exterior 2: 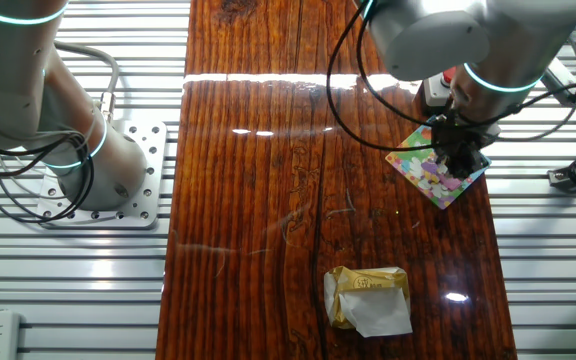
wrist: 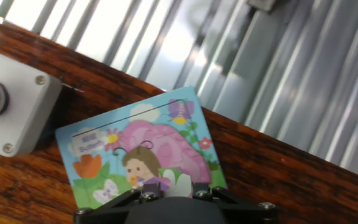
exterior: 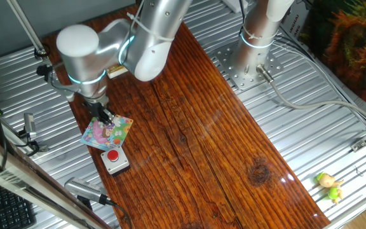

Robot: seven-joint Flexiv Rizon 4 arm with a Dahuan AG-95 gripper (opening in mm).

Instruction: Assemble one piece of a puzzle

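The puzzle (exterior: 113,133) is a small square board with a pastel cartoon picture, lying flat near the left edge of the wooden table. The other fixed view shows the puzzle (exterior 2: 430,172) at the right edge, and in the hand view the puzzle (wrist: 142,146) fills the lower middle. My gripper (exterior: 102,116) is low over the board's back-left part, fingertips a little above its surface. In the other fixed view the gripper (exterior 2: 460,158) covers the board's upper right. In the hand view the gripper (wrist: 176,185) shows two dark fingers with a white and purple patch between them. Whether that patch is a loose piece or the board's picture is unclear.
A grey box with a red button (exterior: 114,159) stands right beside the puzzle, and shows again as the grey box (wrist: 8,106) at the left of the hand view. A yellow-and-white block (exterior 2: 368,298) lies on the wood. Ribbed metal surface (exterior: 310,133) flanks the wooden strip; a small toy (exterior: 329,186) lies there.
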